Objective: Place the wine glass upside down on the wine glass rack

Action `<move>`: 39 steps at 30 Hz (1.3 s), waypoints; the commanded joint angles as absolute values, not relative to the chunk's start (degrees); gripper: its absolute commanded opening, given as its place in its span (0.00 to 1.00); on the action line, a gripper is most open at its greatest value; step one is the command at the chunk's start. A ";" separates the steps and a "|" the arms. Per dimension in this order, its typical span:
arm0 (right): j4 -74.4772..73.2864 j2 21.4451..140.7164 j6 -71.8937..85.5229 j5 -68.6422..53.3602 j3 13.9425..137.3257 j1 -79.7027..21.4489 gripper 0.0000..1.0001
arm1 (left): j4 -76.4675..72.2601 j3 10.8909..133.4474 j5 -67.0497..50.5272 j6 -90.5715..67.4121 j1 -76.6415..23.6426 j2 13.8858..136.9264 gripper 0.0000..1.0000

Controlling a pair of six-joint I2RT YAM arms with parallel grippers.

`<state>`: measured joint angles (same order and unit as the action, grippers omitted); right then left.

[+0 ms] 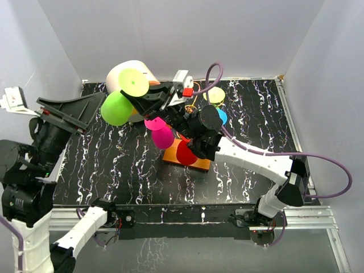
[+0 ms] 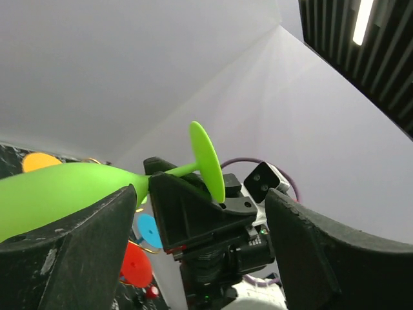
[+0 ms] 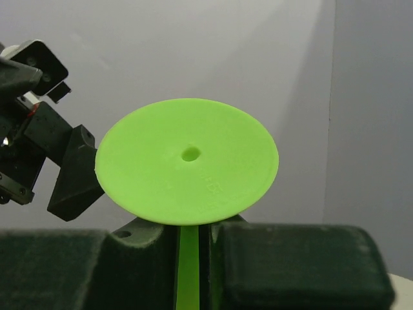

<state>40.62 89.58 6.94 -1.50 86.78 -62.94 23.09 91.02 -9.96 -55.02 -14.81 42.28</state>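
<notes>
wine glass [image 1: 116, 108], lime green, gripped by the right hand [image 1: 149, 96] on the stem just under the foot disc; in the right wrist view the two black fingers [image 3: 297, 265] are closed on the thin green stem and the round foot stands above them. glass is up in the air, tilted roughly sideways, bowl toward the left arm, foot toward the back wall

left hand [image 1: 92, 112] jaws spread wide, not gripping; in the left wrist view the green bowl [image 2: 64, 190] sits outside the gap between its fingers [image 2: 64, 258], close over the left one, contact cannot be told

glass is left of the wine glass rack [image 1: 173, 154] and apart from it, not on any arm of it. rack has gold wire arms on an orange base, near the middle of the black marbled bench [image 1: 114, 170]. on the rack: pink glass [image 1: 161, 133], red glass [image 1: 186, 152], blue glass [image 1: 222, 116], yellow glass [image 1: 214, 95]

cream drum box [image 1: 136, 69] at the back of the bench, behind the green glass in the top view
</notes>
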 commanded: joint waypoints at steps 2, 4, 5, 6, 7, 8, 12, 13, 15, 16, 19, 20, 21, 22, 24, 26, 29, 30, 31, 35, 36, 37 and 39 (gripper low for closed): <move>47.69 88.21 -3.40 -5.09 86.29 -62.93 0.00 | 16.18 88.26 -18.45 -67.49 -14.93 44.60 0.88; 47.81 88.39 -4.70 -5.62 86.10 -62.94 0.00 | 17.70 88.26 -16.77 -68.24 -14.91 44.13 0.99; 47.48 88.36 -5.45 -6.43 86.05 -62.93 0.00 | 18.74 88.53 -15.26 -67.95 -14.88 43.75 0.99; 47.31 88.45 -5.98 -7.22 85.92 -62.93 0.00 | 19.37 88.74 -14.00 -67.93 -14.93 43.47 0.99; 47.12 88.47 -6.42 -7.86 85.77 -62.93 0.00 | 19.83 88.84 -13.01 -67.93 -14.93 43.28 0.99; 46.77 88.49 -7.00 -8.63 85.70 -62.93 0.00 | 19.82 88.86 -12.62 -67.84 -14.94 43.17 0.99; 46.45 88.72 -7.29 -9.80 85.43 -62.93 0.00 | 17.18 88.77 -14.90 -66.03 -14.90 44.36 0.99; 46.46 88.70 -7.27 -10.15 85.35 -62.93 0.00 | 16.31 88.60 -15.74 -66.00 -14.91 44.58 0.99; 46.43 88.97 -7.10 -10.50 85.34 -62.93 0.00 | 12.45 87.03 -17.75 -66.42 -14.92 44.50 0.98; 46.23 89.09 -7.05 -10.54 85.42 -62.94 0.00 | 11.22 86.41 -18.11 -66.97 -14.93 44.35 0.95; 45.57 89.36 -7.64 -10.68 85.52 -62.93 0.00 | 9.99 85.97 -19.10 -68.30 -14.93 44.57 0.83; 45.28 89.36 -7.98 -10.83 85.52 -62.93 0.00 | 10.16 86.23 -19.45 -68.67 -14.93 44.85 0.79; 44.82 89.38 -8.43 -10.89 85.52 -62.93 0.00 | 10.05 86.44 -20.01 -69.00 -14.90 45.21 0.73; 44.40 89.39 -8.90 -10.97 85.58 -62.93 0.00 | 10.19 86.62 -20.47 -69.06 -14.94 45.54 0.68; 43.58 89.42 -9.72 -11.07 85.69 -63.00 0.00 | 10.91 87.03 -20.69 -68.80 -14.92 46.09 0.57; 42.90 89.47 -10.45 -10.92 85.76 -63.01 0.00 | 14.08 88.41 -19.44 -66.84 -14.89 46.58 0.42; 41.02 89.76 -11.75 -11.21 86.31 -63.09 0.00 | 17.25 89.62 -18.32 -64.39 -14.93 46.63 0.30; 40.32 89.91 -12.10 -11.03 86.46 -63.22 0.00 | 17.00 89.52 -18.36 -63.99 -14.89 46.43 0.28; 40.10 90.02 -12.37 -10.88 86.48 -63.34 0.00 | 16.81 89.48 -18.40 -63.73 -14.90 46.35 0.27; 39.16 90.63 -13.36 -10.33 87.01 -63.62 0.00 | 17.18 89.43 -19.26 -63.67 -14.86 46.74 0.26; 38.85 90.66 -13.59 -10.29 87.21 -63.63 0.00 | 17.14 89.27 -19.84 -63.98 -14.93 46.95 0.24; 38.71 90.77 -13.82 -10.17 87.34 -63.65 0.00 | 17.14 89.07 -20.22 -64.24 -14.92 47.10 0.22; 38.67 90.79 -14.04 -9.96 87.34 -63.72 0.00 | 17.13 88.65 -20.83 -64.52 -14.86 47.29 0.18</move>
